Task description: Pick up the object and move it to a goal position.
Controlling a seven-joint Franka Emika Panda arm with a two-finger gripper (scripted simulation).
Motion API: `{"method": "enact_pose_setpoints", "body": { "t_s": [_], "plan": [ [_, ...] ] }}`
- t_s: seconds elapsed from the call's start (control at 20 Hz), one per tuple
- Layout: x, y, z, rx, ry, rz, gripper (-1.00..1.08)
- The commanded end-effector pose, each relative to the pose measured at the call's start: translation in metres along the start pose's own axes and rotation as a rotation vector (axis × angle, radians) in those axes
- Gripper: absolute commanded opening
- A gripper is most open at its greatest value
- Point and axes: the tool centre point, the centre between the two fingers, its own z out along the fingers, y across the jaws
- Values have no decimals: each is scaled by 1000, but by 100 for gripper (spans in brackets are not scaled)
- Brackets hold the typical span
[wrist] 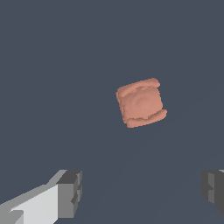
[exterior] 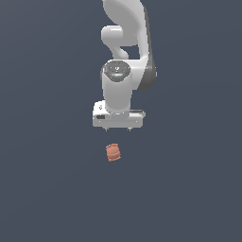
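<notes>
The object (exterior: 113, 152) is a small reddish-orange ribbed barrel lying on the dark grey floor, in front of and just below the white arm's hand in the exterior view. In the wrist view the object (wrist: 141, 103) lies ahead of the fingers, apart from them. My gripper (exterior: 117, 127) hangs above the floor, its short fingertips just showing under the white hand. In the wrist view the gripper (wrist: 142, 192) is open and empty, with one grey finger (wrist: 70, 194) and the other finger (wrist: 213, 190) set wide apart.
The plain dark grey floor (exterior: 189, 189) fills both views. The white arm (exterior: 125, 42) rises behind the hand. No other objects show.
</notes>
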Motion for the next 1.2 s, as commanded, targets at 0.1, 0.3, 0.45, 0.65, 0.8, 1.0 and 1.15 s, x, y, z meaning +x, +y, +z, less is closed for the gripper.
{"method": "enact_pose_setpoints", "body": {
  "t_s": [0.1, 0.3, 0.45, 0.65, 0.8, 1.0, 1.15],
  "plan": [
    [6, 2, 6, 0, 4, -26, 100],
    [16, 6, 16, 0, 12, -71, 100],
    [26, 10, 26, 0, 20, -117, 100],
    [41, 17, 42, 2, 32, -184, 100],
    [48, 20, 52, 3, 40, -222, 100],
    [55, 24, 61, 4, 46, -255, 100],
    [57, 25, 64, 5, 49, -268, 100]
  ]
}}
